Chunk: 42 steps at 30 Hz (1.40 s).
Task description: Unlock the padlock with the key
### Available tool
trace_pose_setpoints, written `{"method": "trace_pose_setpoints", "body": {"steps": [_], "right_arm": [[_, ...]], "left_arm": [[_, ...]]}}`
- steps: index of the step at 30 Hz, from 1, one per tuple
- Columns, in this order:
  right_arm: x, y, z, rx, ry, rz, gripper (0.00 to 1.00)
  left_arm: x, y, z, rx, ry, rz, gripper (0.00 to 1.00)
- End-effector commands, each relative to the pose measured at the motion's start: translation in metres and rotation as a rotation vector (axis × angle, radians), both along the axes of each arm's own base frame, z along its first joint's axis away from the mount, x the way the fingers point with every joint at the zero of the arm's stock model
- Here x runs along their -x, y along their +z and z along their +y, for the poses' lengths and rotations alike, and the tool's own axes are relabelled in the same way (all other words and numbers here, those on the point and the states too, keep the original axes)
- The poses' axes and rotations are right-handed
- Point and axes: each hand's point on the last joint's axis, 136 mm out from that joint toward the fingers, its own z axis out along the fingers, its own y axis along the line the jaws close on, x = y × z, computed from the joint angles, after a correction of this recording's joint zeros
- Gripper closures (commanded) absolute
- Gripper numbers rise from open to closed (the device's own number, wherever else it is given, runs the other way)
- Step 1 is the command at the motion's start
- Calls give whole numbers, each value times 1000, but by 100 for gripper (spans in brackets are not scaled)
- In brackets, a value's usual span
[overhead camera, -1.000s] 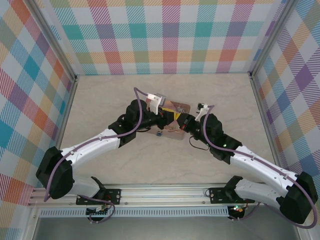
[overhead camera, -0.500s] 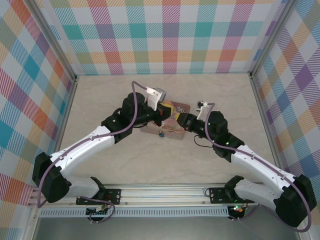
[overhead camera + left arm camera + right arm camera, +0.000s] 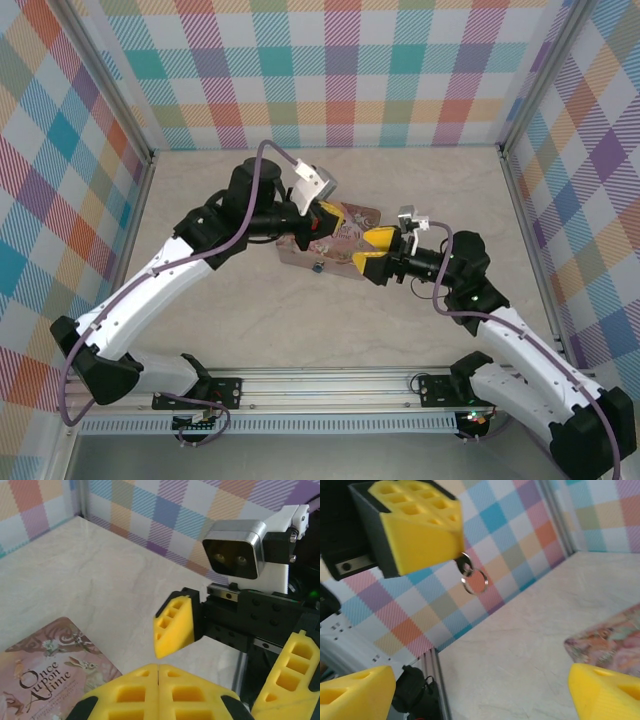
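Pinching the key [image 3: 464,562] in your closed left gripper [image 3: 159,674], ring dangling, you are holding it over the tin [image 3: 345,235]. Your right gripper [image 3: 372,250] is gaping empty. The padlock [image 3: 318,267] is lying at the tin's near edge, with inserting and turning still waiting.

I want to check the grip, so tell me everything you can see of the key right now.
The key shows as a small bit of black key head sticking out from between the shut yellow fingers of the left gripper. A thin silver ring hangs from it. The rest is hidden between the pads. It is held in the air above the table.
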Motion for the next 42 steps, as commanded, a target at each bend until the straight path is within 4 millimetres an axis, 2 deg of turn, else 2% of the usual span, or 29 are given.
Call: {"method": "trace_pose_setpoints", "body": {"steps": [1, 5, 12, 27, 33, 42], "right_arm": [[13, 30, 7, -51, 119, -150, 11], [12, 44, 12, -83, 159, -198, 15], [7, 53, 12, -88, 155, -230, 30], [5, 37, 19, -76, 207, -164, 52], [6, 35, 20, -75, 222, -154, 64], [6, 34, 21, -70, 238, -147, 75]], "left_arm": [[17, -11, -1, -57, -112, 50, 100], [23, -9, -4, -55, -160, 66, 100], [24, -7, -8, -37, -179, 65, 100], [21, -7, -9, -27, -171, 57, 100], [20, -9, -9, -33, -164, 54, 100], [17, -11, -9, -37, -154, 53, 100]]}}
